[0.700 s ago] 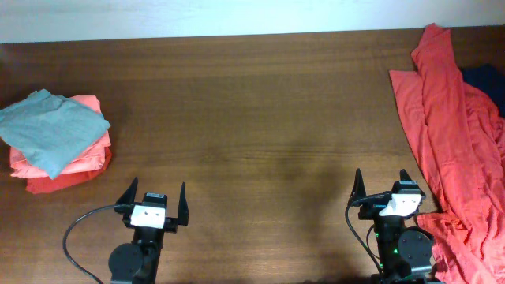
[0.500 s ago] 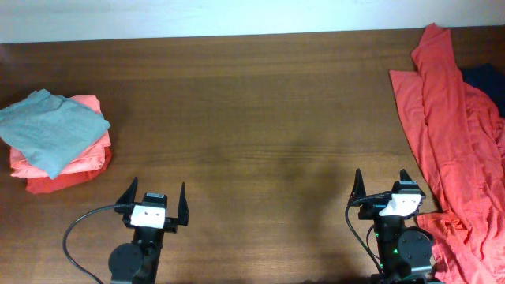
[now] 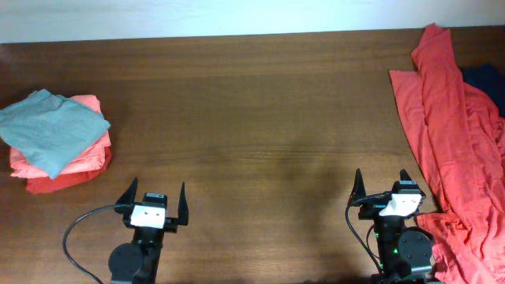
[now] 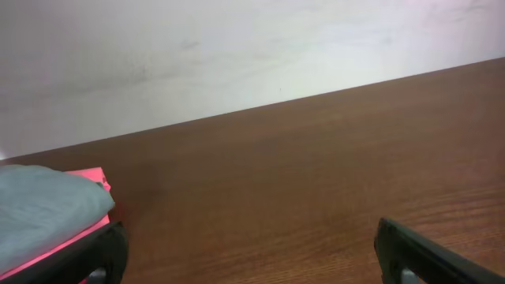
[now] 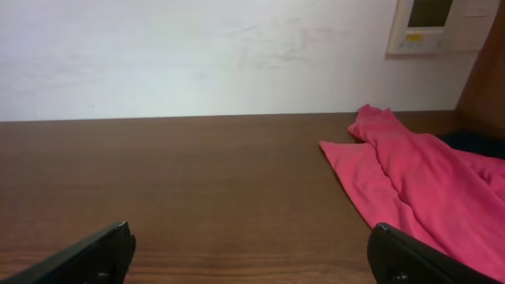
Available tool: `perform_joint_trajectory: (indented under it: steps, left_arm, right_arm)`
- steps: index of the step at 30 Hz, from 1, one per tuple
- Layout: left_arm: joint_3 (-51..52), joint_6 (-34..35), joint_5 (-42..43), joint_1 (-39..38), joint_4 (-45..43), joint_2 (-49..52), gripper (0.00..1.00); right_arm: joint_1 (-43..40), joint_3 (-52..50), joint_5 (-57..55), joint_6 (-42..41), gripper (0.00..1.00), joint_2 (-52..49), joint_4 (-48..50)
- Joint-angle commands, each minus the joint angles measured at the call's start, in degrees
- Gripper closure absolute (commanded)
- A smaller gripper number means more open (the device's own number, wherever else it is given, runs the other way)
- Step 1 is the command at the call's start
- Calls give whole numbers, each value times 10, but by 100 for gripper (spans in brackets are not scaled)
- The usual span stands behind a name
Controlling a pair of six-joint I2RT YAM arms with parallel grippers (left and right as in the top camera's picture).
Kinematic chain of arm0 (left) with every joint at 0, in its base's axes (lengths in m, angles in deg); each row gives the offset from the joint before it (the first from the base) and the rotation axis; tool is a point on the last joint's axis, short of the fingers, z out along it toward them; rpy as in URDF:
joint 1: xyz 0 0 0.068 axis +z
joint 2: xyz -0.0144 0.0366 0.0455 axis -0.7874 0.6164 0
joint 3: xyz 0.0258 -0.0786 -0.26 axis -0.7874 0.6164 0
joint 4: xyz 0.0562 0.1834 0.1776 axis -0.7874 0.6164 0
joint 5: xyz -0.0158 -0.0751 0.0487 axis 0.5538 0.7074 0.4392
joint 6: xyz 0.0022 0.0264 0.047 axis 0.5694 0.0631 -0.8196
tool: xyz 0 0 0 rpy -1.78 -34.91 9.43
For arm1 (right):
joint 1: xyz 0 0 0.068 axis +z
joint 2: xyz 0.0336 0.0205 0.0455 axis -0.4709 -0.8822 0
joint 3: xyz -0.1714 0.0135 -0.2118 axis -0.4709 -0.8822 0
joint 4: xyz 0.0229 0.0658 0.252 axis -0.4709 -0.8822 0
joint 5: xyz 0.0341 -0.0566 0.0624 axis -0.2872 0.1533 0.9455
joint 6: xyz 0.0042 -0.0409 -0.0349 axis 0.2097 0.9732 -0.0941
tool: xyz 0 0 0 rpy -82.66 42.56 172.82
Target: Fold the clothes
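The clothes point(image 3: 454, 134), a large red-orange garment, lie crumpled along the table's right side, running from the far edge down past my right arm; the same clothes point(image 5: 426, 185) fill the right of the right wrist view. No print shows on them. My right gripper point(image 3: 382, 183) stands open at the front right, just left of the cloth, with bare wood between its fingers point(image 5: 95, 256). At the front left my left gripper point(image 3: 155, 197) is open too, nothing between its fingers point(image 4: 418, 252).
A stack of folded garments sits at the left edge: a grey top point(image 3: 49, 128) on a coral-pink one point(image 3: 83, 158), both seen low left in the left wrist view point(image 4: 39, 213). A dark blue cloth point(image 3: 485, 79) lies at the far right. A pale wall point(image 5: 197, 55) backs the table.
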Motion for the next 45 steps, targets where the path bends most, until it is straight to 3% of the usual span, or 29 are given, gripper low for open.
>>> perform_joint_trajectory:
  steps: [1, 37, 41, 45]
  left_arm:
    - [4, 5, -4, 0, 0, -5, 1]
    - [4, 6, -4, 0, 0, -5, 1]
    - [-2, 81, -4, 0, 0, -5, 1]
    - [-26, 89, -4, 0, 3, -4, 1]
  right_arm:
    - [-4, -5, 1, 0, 1, 5, -2]
    - [-4, -5, 16, 0, 1, 5, -2]
    - [-4, -5, 29, -1, 2, 5, -3]
    - [-4, 10, 12, -19, 1, -1, -21]
